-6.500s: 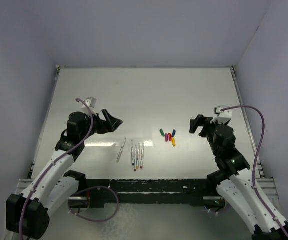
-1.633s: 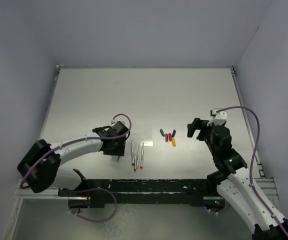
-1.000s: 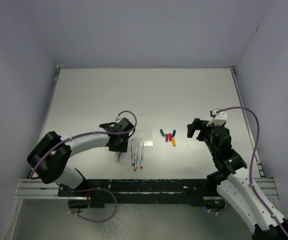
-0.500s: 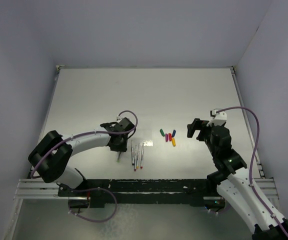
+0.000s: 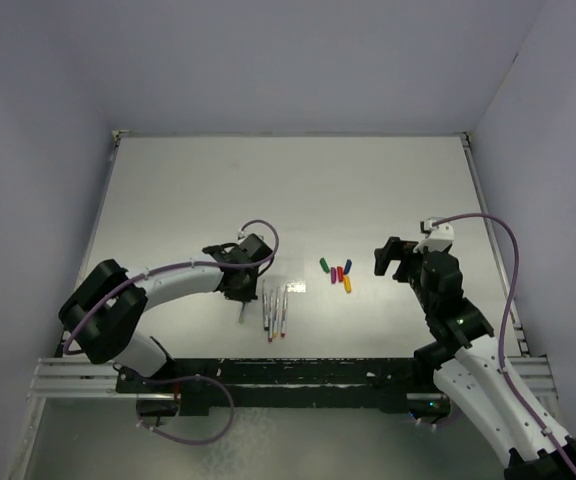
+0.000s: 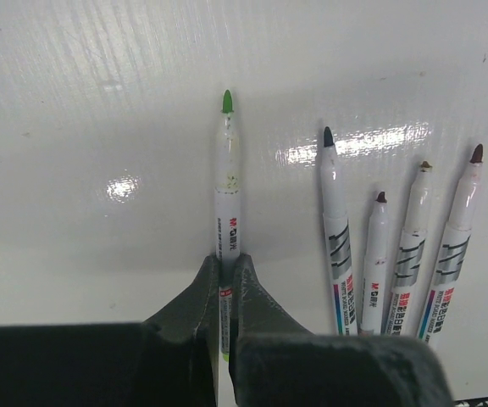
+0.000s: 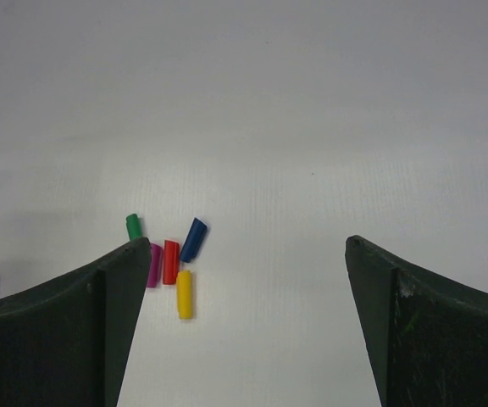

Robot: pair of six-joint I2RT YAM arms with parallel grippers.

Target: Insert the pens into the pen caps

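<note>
Four slim white pens point(image 6: 337, 246), stubby plastic caps point(image 7: 170, 261), fingers point(image 6: 191, 301) pinching green-tipped pen point(image 6: 227, 195)

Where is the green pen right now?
In the left wrist view, the green pen is pinched in the left gripper, just left of the four other pens.

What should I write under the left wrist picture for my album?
The left gripper pinches the green-tipped pen, with four other pens lying beside it.
</note>
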